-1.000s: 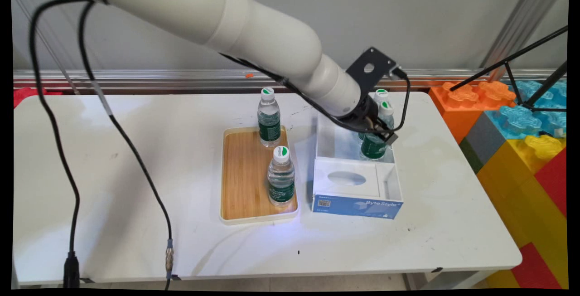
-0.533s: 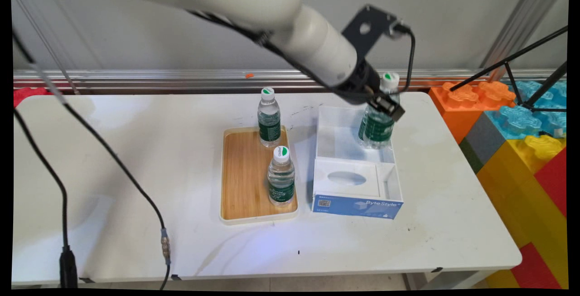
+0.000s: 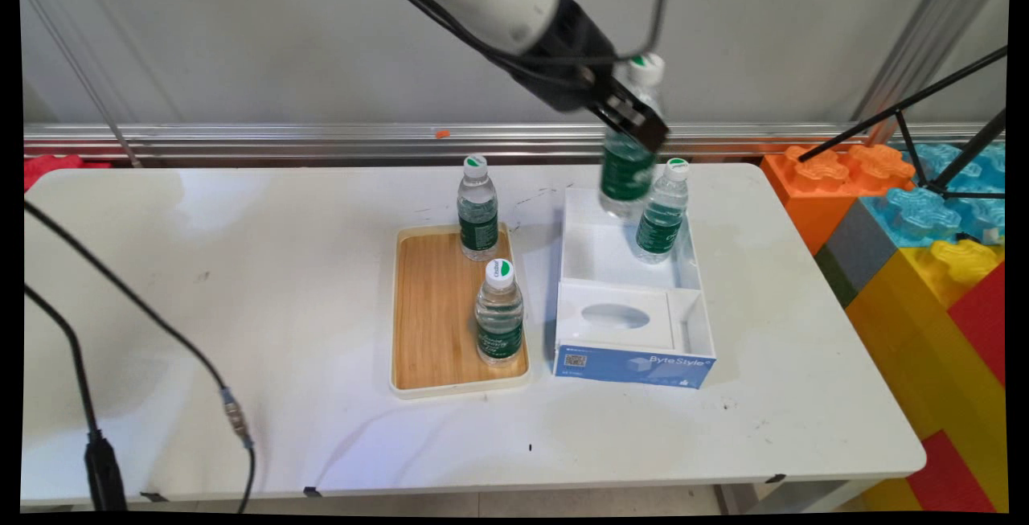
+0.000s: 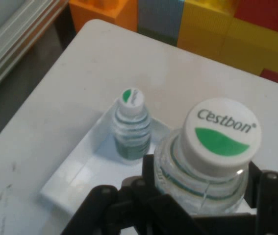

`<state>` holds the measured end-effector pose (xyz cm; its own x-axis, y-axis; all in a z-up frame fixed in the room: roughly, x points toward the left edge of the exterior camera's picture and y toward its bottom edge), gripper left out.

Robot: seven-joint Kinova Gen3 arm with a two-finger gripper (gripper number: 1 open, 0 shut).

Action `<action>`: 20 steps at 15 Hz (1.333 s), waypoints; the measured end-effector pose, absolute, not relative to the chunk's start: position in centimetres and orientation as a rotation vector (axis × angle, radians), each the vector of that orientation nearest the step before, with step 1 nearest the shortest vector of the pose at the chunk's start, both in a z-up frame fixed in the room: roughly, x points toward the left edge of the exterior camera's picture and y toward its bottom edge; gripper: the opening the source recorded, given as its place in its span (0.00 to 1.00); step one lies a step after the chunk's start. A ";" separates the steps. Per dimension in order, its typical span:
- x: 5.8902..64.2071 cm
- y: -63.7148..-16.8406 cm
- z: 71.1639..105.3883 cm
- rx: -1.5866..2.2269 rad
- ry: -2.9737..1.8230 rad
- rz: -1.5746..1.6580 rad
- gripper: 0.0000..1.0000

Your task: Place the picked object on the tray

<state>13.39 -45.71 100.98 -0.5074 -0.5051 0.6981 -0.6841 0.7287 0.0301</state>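
My gripper point(image 3: 631, 119) is shut on a small water bottle point(image 3: 627, 163) with a green label and white cap, holding it in the air above the far end of the white box point(image 3: 699, 300). In the hand view the held bottle's cap point(image 4: 222, 133) fills the lower right between the black fingers point(image 4: 99, 200). A second bottle point(image 3: 663, 215) stands inside the box's far compartment, also seen from above as the second bottle point(image 4: 130, 127). Two more bottles stand on the wooden tray point(image 3: 426, 324): one at its far end point(image 3: 477, 211), one near its front point(image 3: 498, 316).
The box's near part has a white lid with an oval opening point(image 3: 615, 316) and a blue front. Large coloured toy blocks point(image 3: 924, 244) stand right of the table. Black cables point(image 3: 96, 445) hang at the left. A black tripod leg point(image 3: 924, 99) crosses the upper right.
The gripper has risen and moved a little left, lifting the bottle out of the box. The second bottle in the box now shows in full.
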 end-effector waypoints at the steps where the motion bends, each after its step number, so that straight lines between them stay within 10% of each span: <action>1: 14.5 -45.6 101.6 0.901 -2.225 0.327 0.00; 9: 25.2 -45.1 103.3 0.964 -2.283 0.346 0.00; 20: 38.6 -45.0 94.6 0.798 -2.350 0.232 0.00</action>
